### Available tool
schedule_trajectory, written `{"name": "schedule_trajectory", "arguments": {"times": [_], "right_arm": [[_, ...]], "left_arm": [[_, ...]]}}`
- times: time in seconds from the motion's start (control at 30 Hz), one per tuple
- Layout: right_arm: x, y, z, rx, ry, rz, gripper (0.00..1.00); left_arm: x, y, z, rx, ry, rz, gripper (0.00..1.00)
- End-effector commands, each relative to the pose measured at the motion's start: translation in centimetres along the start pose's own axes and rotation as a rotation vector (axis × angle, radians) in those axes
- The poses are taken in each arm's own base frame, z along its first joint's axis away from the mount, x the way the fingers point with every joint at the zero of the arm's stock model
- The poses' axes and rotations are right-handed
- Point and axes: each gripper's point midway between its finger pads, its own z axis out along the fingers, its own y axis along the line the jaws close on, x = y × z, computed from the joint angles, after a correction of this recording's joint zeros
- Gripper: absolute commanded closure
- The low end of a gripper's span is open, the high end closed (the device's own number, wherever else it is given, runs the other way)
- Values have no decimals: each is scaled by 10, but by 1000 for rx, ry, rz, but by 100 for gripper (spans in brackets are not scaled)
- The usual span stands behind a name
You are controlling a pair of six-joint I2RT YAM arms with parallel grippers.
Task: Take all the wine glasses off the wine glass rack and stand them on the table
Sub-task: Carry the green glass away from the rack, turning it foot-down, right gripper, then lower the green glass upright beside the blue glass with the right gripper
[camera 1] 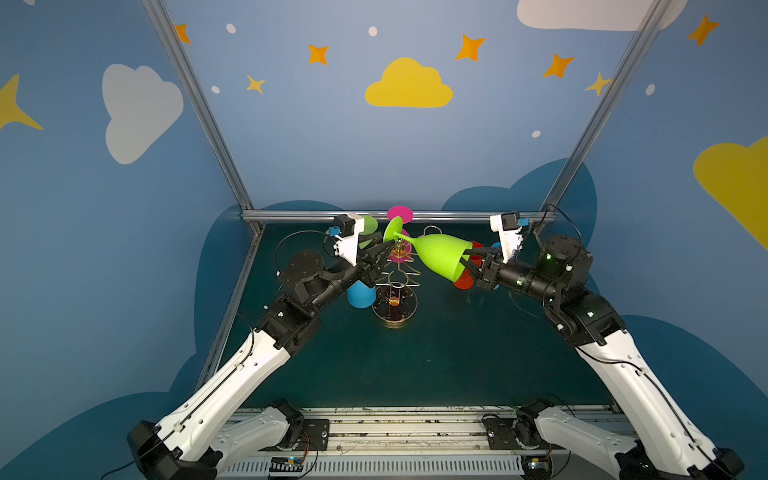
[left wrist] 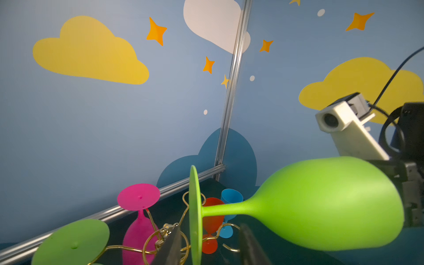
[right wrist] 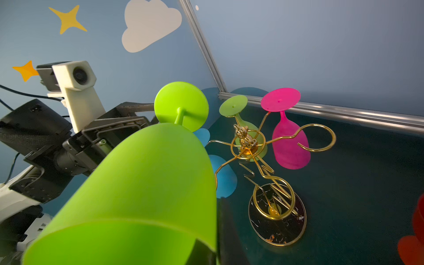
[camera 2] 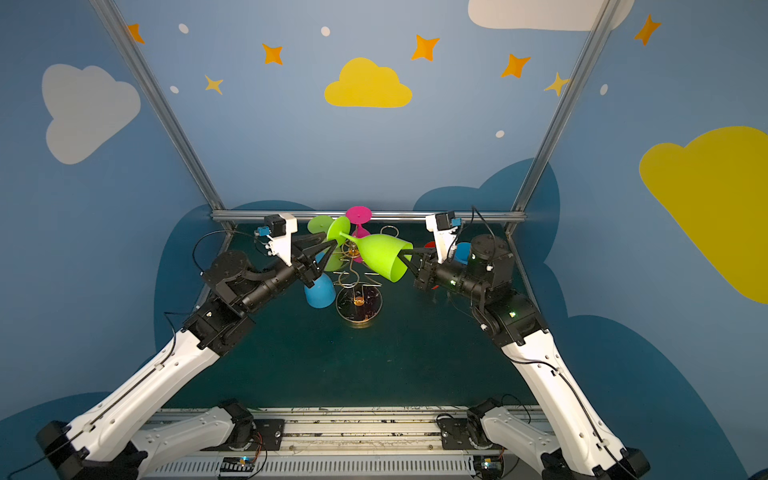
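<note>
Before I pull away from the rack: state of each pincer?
Left pincer: open, gripping nothing.
Right pincer: shut on the rim of the tilted green wine glass.

You have bare table in front of the wine glass rack. Left of and behind its post, the hanging blue glass, darker green glass and pink glass crowd the left hand, and the lime wine glass lies across above the wire arms. A red glass and second blue glass stand just beside the right hand.
</note>
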Motion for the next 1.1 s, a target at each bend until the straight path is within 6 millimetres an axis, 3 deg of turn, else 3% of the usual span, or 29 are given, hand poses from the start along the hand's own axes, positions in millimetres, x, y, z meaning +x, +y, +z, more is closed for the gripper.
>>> {"name": "schedule_trajectory", "arguments": {"times": [0.0, 0.2, 0.27, 0.4, 0.57, 0.67, 0.87, 1.07], "right_arm": [[-20, -1, -26, 90, -48, -57, 100], [-12, -16, -96, 374, 48, -179, 100], [1, -23, -120, 466, 103, -186, 100], [35, -32, -148, 556, 220, -157, 100], [89, -56, -155, 646, 444, -79, 100], [108, -75, -155, 724, 568, -52, 100], [128, -109, -156, 864, 718, 3, 100], [140, -152, -167, 996, 786, 110, 100]], "left_arm": [[-25, 7, -14, -45, -77, -13, 26], [-36, 35, -51, -170, -179, -44, 9], [-37, 41, -63, -191, -202, -38, 5], [-37, 51, -84, -256, -233, 3, 0], [-33, 81, -107, -423, -260, 64, 0], [-30, 89, -116, -465, -262, 83, 0], [-25, 104, -132, -535, -277, 84, 0], [-1, 130, -137, -644, -185, 29, 0]]}}
